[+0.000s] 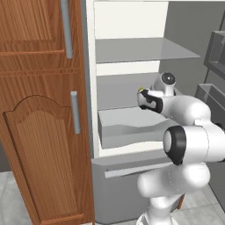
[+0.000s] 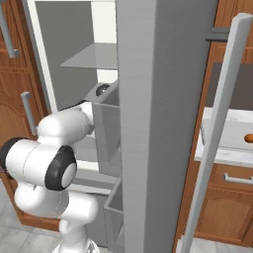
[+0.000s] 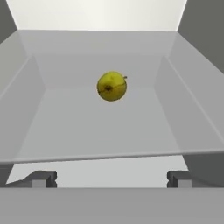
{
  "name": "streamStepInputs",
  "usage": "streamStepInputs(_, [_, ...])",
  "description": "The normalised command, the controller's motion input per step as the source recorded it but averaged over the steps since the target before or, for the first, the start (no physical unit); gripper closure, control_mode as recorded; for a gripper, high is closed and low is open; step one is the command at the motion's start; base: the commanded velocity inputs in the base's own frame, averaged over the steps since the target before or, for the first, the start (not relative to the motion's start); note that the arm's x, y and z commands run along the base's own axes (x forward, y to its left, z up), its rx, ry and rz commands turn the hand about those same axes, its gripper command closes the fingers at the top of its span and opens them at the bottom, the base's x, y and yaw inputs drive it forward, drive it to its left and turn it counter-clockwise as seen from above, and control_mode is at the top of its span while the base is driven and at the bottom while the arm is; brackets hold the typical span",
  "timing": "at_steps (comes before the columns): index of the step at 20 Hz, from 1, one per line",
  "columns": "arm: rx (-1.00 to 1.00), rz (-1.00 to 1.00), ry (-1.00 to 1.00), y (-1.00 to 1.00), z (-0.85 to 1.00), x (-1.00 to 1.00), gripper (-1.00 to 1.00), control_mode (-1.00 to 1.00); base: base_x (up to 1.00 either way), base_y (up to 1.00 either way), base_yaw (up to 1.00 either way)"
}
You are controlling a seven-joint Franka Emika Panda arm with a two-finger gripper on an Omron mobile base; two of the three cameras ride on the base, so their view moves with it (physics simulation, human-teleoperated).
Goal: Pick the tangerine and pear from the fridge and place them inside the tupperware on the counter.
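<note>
While the pear (image 3: 112,86) sits alone at the centre of the hand view, resting on the fridge (image 1: 132,48) shelf (image 3: 100,127) toward its back edge, the step in hand looks like the reach for it. The jaws stand wide open with nothing between them, their 2 dark tips low in the hand view, left and right of the gripper (image 3: 110,178), well short of the fruit. In the left base view the pear shows as a yellow speck at centre right, just past the hand. To do this well, I would keep the fruit centred between the tips, pass over the shelf's front edge without clipping it, and close only once the tips flank its widest part; being round, it may roll away if nudged. The tangerine (image 2: 249,138) already lies in the tray (image 2: 225,134) on the bench (image 2: 217,157), right edge of the right base view.
</note>
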Motion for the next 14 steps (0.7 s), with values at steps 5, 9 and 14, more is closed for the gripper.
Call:
streamStepInputs(5, [0.0, 0.0, 0.0, -0.08, -0.04, 0.36, -1.0, -1.0, 0.0, 0.0, 0.0])
streamStepInputs(9, [0.0, 0.0, 0.0, -0.08, -0.11, 0.37, -1.0, -1.0, 0.0, 0.0, 0.0])
streamStepInputs(14, [0.0, 0.0, 0.0, -0.11, -0.16, 0.38, -1.0, -1.0, 0.0, 0.0, 0.0])
